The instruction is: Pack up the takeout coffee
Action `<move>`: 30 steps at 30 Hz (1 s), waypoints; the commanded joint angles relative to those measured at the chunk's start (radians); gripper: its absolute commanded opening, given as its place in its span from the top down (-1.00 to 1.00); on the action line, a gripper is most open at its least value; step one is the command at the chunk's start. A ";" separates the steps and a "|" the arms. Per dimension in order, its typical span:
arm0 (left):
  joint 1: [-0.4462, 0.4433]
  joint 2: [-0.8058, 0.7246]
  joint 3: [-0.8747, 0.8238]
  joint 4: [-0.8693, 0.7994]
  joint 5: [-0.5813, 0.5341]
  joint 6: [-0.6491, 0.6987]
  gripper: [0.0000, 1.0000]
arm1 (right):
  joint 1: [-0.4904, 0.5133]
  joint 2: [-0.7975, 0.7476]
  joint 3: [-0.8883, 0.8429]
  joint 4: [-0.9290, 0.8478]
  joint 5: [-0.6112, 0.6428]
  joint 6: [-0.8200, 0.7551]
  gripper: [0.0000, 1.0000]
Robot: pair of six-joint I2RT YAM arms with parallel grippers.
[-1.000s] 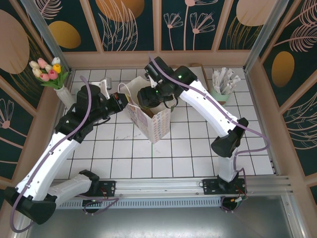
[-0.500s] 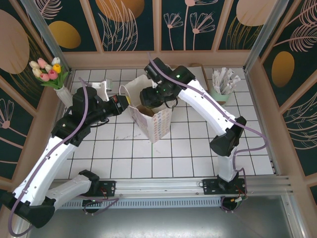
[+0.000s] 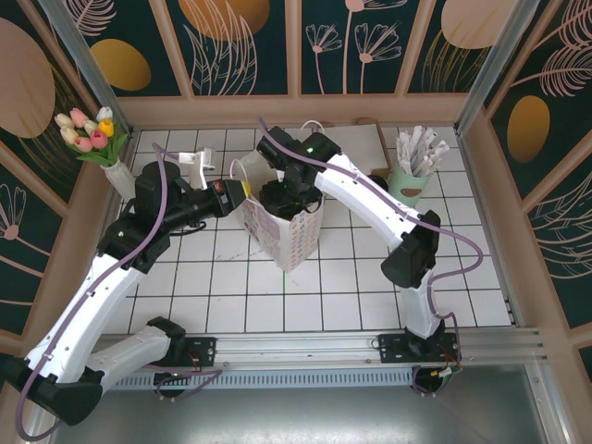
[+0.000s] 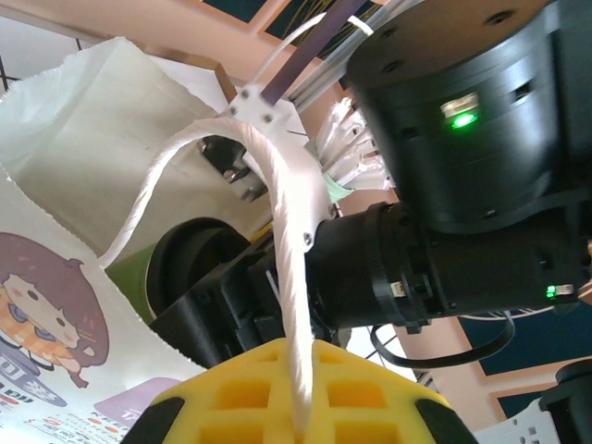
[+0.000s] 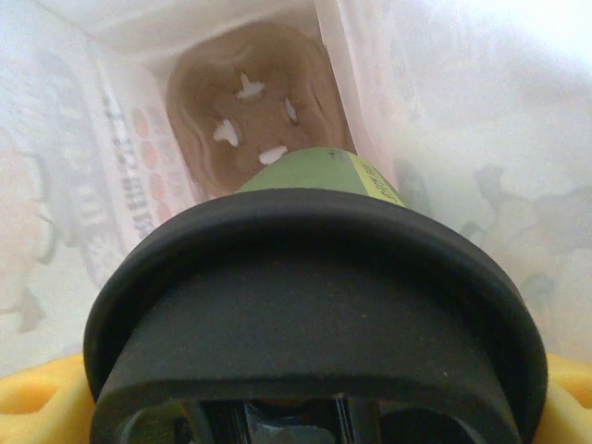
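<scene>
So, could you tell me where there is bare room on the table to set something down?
The widest bare patch is the tiles in front of the paper bag, between the left arm and right arm. A smaller strip lies right of that arm, nearer than the mint cup. The back is crowded: bag, brown cardboard, tulip vase.

cup [image 5: 314, 277] lowered, deeper inside bag [image 3: 291, 239]

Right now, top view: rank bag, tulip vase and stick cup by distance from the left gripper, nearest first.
1. Bag: centre of the table, right at the left gripper, which is shut on its handle.
2. Tulip vase: back-left corner, by the wall.
3. Stick cup: back right, beyond the bag.
</scene>
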 commanded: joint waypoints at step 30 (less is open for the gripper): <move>-0.003 0.108 0.278 -0.270 -0.600 0.281 -0.97 | 0.004 -0.159 -0.225 -0.041 -0.003 -0.022 -0.47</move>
